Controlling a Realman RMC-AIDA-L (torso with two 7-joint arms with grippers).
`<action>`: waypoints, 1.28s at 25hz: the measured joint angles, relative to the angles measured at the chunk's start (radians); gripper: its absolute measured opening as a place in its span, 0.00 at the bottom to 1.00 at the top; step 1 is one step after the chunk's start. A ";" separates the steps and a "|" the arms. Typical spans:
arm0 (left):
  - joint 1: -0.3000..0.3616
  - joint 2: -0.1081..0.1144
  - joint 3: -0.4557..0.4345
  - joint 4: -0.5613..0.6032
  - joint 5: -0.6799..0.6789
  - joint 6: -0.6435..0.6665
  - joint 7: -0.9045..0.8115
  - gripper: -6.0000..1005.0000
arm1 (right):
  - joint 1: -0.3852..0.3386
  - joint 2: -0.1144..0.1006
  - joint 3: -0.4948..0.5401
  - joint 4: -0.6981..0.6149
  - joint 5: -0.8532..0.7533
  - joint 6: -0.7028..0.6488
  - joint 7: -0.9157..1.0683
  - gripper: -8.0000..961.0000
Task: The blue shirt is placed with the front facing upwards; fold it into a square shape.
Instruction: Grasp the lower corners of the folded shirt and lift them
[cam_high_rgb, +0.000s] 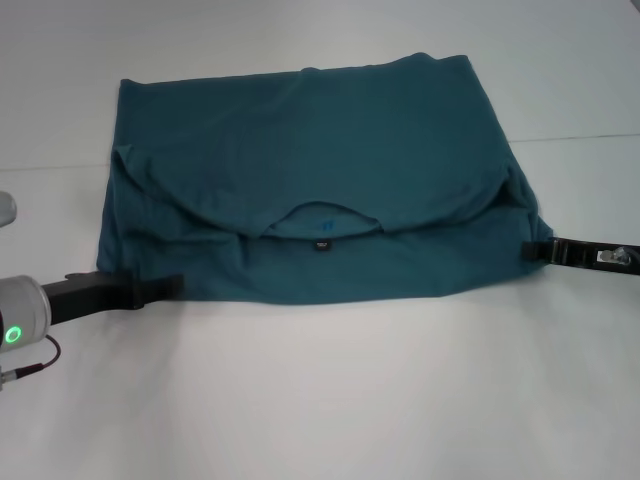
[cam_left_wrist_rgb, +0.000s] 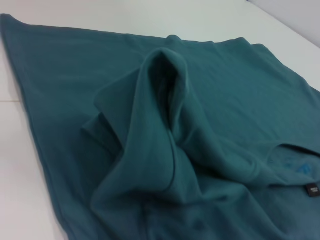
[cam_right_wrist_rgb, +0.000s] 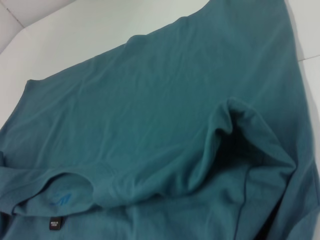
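Blue shirt (cam_high_rgb: 320, 170) half-folded on the white table (cam_high_rgb: 330, 400).
Left gripper (cam_high_rgb: 165, 287) and right gripper (cam_high_rgb: 535, 250) touch its near corners (finger state: cannot tell); black label (cam_high_rgb: 321, 243) faces up.

Teal-blue shirt (cam_high_rgb: 320, 190) lying folded on white surface, far half doubled toward near edge, black neck label showing
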 joint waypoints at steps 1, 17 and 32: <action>0.000 0.000 0.000 0.000 0.000 -0.007 0.000 0.87 | 0.000 0.000 -0.001 0.000 0.000 0.000 0.000 0.04; 0.003 0.002 0.000 -0.007 0.003 -0.061 0.000 0.68 | 0.000 0.000 0.001 0.000 0.000 0.002 0.000 0.04; 0.008 0.000 0.000 -0.013 0.030 -0.095 0.004 0.47 | 0.000 0.003 0.001 0.000 0.000 -0.002 0.000 0.04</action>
